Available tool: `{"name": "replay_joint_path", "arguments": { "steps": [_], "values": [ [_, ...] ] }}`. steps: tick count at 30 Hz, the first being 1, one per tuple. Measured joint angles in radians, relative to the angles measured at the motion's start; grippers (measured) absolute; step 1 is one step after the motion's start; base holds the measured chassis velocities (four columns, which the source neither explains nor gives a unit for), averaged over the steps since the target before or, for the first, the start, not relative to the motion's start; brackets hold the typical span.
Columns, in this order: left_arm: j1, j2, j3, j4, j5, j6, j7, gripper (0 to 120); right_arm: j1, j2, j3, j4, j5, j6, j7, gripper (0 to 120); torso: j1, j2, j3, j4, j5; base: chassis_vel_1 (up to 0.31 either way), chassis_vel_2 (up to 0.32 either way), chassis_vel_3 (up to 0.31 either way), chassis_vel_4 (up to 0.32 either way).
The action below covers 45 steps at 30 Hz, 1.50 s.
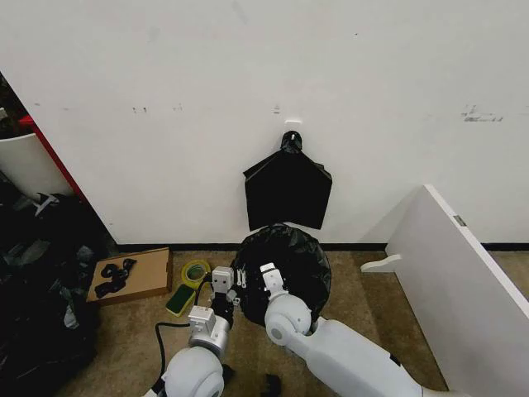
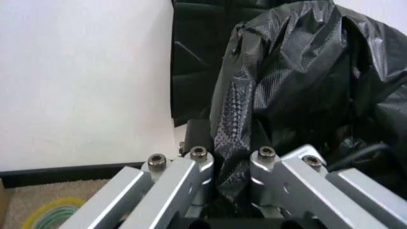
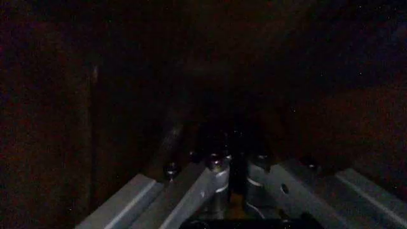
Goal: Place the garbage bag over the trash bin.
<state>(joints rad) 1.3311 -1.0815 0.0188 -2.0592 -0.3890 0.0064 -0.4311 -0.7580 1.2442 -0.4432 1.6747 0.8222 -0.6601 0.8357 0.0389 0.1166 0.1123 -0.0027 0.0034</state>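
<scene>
The glossy black garbage bag [image 1: 285, 256] sits spread open against the wall, and the trash bin is hidden under it. My left gripper [image 1: 225, 279] is at the bag's left edge. In the left wrist view this left gripper [image 2: 232, 177] is shut on a crinkled fold of the garbage bag [image 2: 299, 81]. My right gripper [image 1: 269, 276] is down inside the open bag. The right wrist view is dark with bag plastic; there the right gripper [image 3: 233, 168] has its fingers drawn close together on dark film.
A flat bundle of black bags [image 1: 288, 190] hangs on the wall above. A cardboard box [image 1: 149, 277] with black scraps, a yellow tape roll [image 1: 196, 271] and a green pad [image 1: 179, 299] lie left. A white board [image 1: 463, 256] leans right. Dark clutter [image 1: 37, 273] fills the left.
</scene>
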Motion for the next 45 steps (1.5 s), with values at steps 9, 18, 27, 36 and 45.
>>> {"name": "replay_joint_path", "arguments": {
  "steps": [9,18,27,36,45],
  "values": [
    [0.008,0.014,0.011,-0.017,-0.003,-0.013,0.030,4,0.001,0.000,-0.003,-0.006,0.009,-0.001,-0.007,0,0.000,0.000,0.000,0.0000,0.0000,0.000,0.000,0.000,0.000],
    [-0.005,0.025,0.015,-0.004,0.001,-0.023,0.036,4,-0.025,-0.003,0.026,-0.003,-0.017,0.006,-0.018,0,0.000,0.000,0.000,0.0000,0.0000,0.000,0.000,0.000,0.000],
    [-0.018,0.017,0.024,0.004,-0.013,-0.027,0.043,4,-0.042,-0.022,0.024,0.044,-0.003,-0.005,-0.016,0,0.000,0.000,0.000,0.0000,0.0000,0.000,0.000,0.000,0.000],
    [-0.008,0.031,0.026,-0.007,-0.027,-0.045,0.068,4,-0.039,-0.022,0.038,0.007,-0.026,0.021,-0.048,0,0.000,0.000,0.000,0.0002,0.0001,0.000,0.000,0.000,0.000],
    [-0.014,0.018,0.024,-0.006,-0.069,-0.029,0.053,4,-0.053,-0.045,0.028,0.086,-0.026,0.024,-0.061,0,0.000,0.000,0.000,0.0001,0.0001,0.000,0.000,0.000,0.000]
  ]
}}
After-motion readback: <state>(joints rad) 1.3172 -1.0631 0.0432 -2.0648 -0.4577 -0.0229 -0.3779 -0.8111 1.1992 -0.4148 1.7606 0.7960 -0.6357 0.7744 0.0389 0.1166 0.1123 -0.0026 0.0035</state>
